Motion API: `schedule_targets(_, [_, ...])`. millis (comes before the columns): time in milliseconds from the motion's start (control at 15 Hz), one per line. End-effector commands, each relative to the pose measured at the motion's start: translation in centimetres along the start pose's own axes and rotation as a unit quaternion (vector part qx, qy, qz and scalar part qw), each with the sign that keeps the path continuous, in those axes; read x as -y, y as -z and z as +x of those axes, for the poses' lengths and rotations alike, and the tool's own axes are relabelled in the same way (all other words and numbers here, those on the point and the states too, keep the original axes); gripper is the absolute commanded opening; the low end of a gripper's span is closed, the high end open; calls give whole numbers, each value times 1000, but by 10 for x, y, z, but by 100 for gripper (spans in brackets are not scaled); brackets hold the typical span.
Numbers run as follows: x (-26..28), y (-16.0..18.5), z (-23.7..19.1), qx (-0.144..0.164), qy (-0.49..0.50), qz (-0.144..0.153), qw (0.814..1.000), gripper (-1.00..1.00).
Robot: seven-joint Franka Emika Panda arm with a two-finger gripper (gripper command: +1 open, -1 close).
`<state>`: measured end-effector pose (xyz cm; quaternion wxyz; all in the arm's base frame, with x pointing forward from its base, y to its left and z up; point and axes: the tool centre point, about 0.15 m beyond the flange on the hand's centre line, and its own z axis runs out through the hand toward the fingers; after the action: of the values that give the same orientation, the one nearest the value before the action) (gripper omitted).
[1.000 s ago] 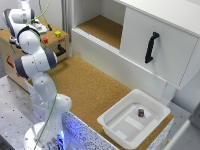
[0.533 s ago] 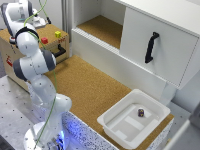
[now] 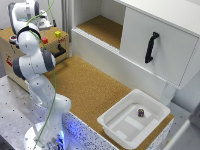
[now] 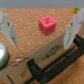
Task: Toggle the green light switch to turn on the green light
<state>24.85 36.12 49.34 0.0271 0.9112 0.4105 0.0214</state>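
Note:
My gripper hangs over the top of the wooden box at the exterior view's left. In the wrist view the gripper is open and empty, with its fingertips on either side of a pink-red cube that lies on the box top below. A greenish-grey round part shows at the picture's edge; I cannot tell whether it is the green switch or the light. No lit green light shows. The arm hides part of the box top in the exterior view.
A red cube and a yellow-green cube sit on the box top. The box front has a black handle. A white cabinet with a black door handle stands at the right. A white bin holds a small dark object.
The arm's upper part has shifted slightly over the wooden box. The gripper has opened and nothing else has moved.

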Motion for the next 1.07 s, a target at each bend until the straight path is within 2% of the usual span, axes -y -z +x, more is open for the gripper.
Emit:
schedule_targets(0, [-34,-25,-33,-39,-63,29,997,100])
schedule_targets(733, [-34,-25,-33,-39,-63,29,997,100])
schedule_targets(800, [-36,-16,-22,5,-63,11,998,100])
schedule_targets(867, [-47,-20,-21,4,-72,8,997,100])
schedule_targets(933, [-61,-25,-21,1,-95,29,995,100])
schedule_targets(1000, [-73,-29,-21,-3,-117,37,992,100])
